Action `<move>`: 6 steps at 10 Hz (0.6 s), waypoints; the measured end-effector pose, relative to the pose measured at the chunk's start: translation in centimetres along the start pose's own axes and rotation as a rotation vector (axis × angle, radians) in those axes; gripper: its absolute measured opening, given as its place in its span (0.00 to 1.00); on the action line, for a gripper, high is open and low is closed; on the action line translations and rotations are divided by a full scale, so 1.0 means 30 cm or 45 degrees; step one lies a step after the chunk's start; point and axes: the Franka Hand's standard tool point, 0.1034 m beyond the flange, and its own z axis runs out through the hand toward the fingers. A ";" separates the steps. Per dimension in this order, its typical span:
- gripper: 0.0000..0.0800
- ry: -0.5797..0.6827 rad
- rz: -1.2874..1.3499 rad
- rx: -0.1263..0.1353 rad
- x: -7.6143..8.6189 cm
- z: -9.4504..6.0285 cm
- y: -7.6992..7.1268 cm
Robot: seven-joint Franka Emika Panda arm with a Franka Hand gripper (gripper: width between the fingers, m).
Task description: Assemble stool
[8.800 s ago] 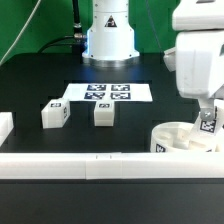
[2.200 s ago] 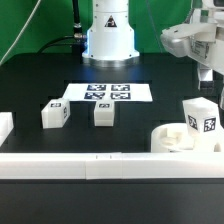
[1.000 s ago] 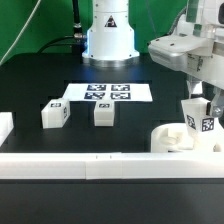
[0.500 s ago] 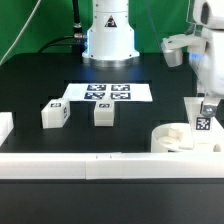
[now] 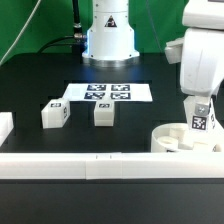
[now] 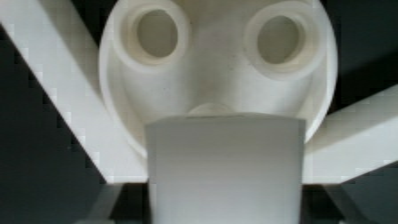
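Now, claw (image 5: 204,106) on leg (image 5: 202,124).
Clenched round the upright leg at the seat (image 5: 170,140); two other legs (image 5: 54,115) (image 5: 103,113) lie well apart.

A marker board (image 5: 108,92) lies flat on the black worktop (image 5: 35,85). A long white border rail (image 5: 80,163) runs along its near edge. A green backdrop (image 5: 25,30) stands behind.
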 end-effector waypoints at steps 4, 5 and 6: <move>0.42 0.005 0.759 0.086 -0.007 0.003 -0.023; 0.42 -0.011 0.970 0.126 -0.005 0.004 -0.037; 0.42 -0.014 1.090 0.122 -0.001 0.005 -0.040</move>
